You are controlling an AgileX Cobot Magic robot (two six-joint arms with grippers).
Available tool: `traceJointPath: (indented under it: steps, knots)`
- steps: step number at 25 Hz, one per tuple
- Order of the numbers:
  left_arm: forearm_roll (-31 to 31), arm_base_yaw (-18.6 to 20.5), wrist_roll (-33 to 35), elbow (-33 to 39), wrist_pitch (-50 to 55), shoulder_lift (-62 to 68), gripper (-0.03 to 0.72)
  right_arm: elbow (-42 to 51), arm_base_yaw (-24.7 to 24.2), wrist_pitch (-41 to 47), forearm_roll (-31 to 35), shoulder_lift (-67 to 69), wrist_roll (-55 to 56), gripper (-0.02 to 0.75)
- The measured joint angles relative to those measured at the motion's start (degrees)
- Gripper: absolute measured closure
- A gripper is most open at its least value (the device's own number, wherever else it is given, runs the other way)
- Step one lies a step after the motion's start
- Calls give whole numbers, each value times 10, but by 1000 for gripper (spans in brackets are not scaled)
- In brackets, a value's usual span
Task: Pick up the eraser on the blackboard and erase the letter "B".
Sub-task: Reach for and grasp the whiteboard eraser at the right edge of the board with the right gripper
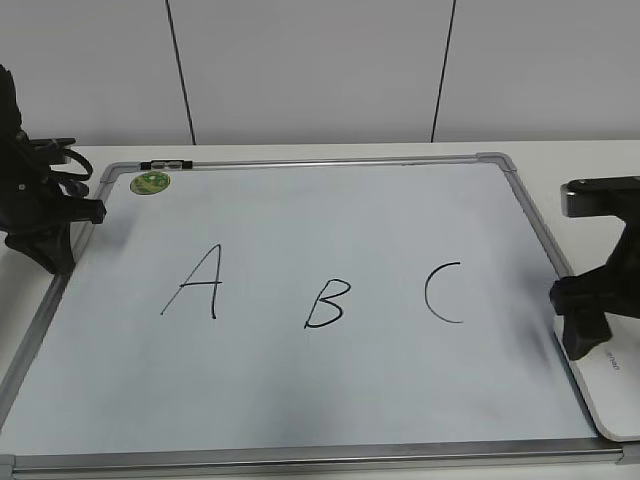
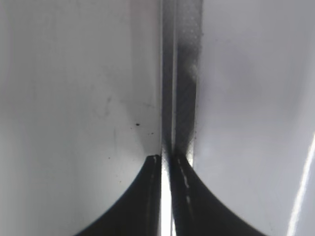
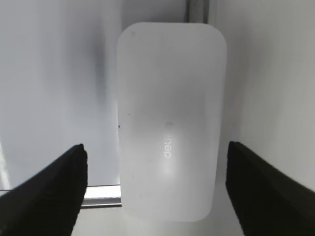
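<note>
The blackboard [image 1: 300,400] is a white board in a silver frame, lying flat with black letters on it. The letter "B" [image 1: 328,303] is in the middle, between an "A" [image 1: 196,283] and a "C" [image 1: 442,292]. The eraser [image 1: 612,388] is a flat white block lying across the board's right frame rail. In the right wrist view the eraser [image 3: 170,113] lies lengthwise between the jaws. My right gripper [image 1: 580,345] [image 3: 156,146] is open just above it, a finger on each side, not touching. My left gripper [image 1: 55,258] [image 2: 166,158] is shut and empty over the board's left frame rail [image 2: 184,73].
A small round green magnet [image 1: 150,182] sits in the board's far left corner. A marker [image 1: 168,163] lies on the top rail. The white table [image 1: 590,160] surrounds the board. A wall stands behind.
</note>
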Motion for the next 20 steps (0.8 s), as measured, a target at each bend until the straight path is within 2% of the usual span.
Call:
traceJointPath:
  steps: [20]
  knots:
    - [-1, 0, 0, 0, 0, 0, 660, -3, 0, 0, -21, 71, 30, 79]
